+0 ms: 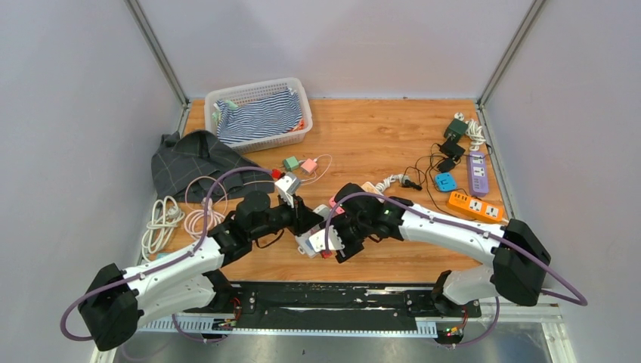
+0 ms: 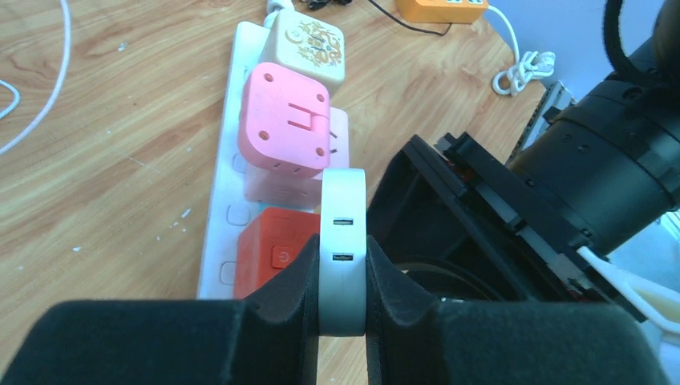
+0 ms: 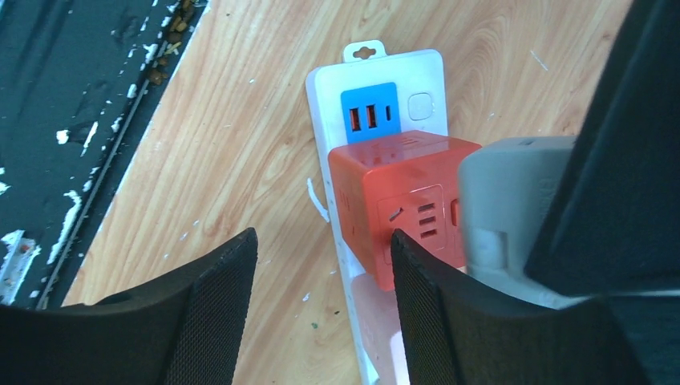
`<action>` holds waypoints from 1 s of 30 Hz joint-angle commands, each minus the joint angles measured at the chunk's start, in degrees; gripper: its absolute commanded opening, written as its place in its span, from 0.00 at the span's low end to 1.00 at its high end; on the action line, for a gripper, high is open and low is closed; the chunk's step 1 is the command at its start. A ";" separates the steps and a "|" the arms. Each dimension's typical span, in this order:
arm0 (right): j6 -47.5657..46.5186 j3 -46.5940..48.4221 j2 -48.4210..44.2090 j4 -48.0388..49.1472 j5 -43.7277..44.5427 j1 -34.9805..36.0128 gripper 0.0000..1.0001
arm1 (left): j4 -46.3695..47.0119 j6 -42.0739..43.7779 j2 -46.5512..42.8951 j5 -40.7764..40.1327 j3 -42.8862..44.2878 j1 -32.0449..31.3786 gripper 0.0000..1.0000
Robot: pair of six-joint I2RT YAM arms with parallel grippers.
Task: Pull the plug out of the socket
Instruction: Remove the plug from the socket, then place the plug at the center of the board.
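Observation:
A white power strip [image 2: 228, 160] lies on the wooden table with a cream cube [image 2: 309, 44], a pink cube [image 2: 285, 128] and an orange cube [image 2: 273, 249] on it. My left gripper [image 2: 343, 269] is shut on a grey two-port USB plug [image 2: 343, 208], upright beside the orange cube; I cannot tell whether its pins sit in the strip. My right gripper [image 3: 321, 269] is open and empty, low over the strip [image 3: 401, 68] next to the orange cube [image 3: 393, 192] and the grey plug [image 3: 505, 200]. Both grippers meet at the table's front middle [image 1: 321, 231].
A white basket [image 1: 261, 113] with striped cloth stands at the back left, a grey cloth [image 1: 196, 162] and white cables [image 1: 162, 223] at the left. An orange strip [image 1: 475, 206], a purple strip [image 1: 477, 172] and chargers lie at the right. The right arm's wrist [image 2: 609, 160] is close beside my left gripper.

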 commanded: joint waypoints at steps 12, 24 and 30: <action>-0.99 1.45 -5.90 -14.08 -6.31 0.42 0.61 | -9.18 8.07 -3.76 -3.42 5.82 6.93 0.00; -5.32 4.02 -10.82 -23.41 -11.81 -7.06 0.61 | -9.05 12.55 0.57 -8.24 9.00 14.77 0.00; -5.76 3.43 -15.10 -23.60 -14.91 -14.09 0.61 | -8.92 12.70 4.43 -11.89 11.64 15.70 0.00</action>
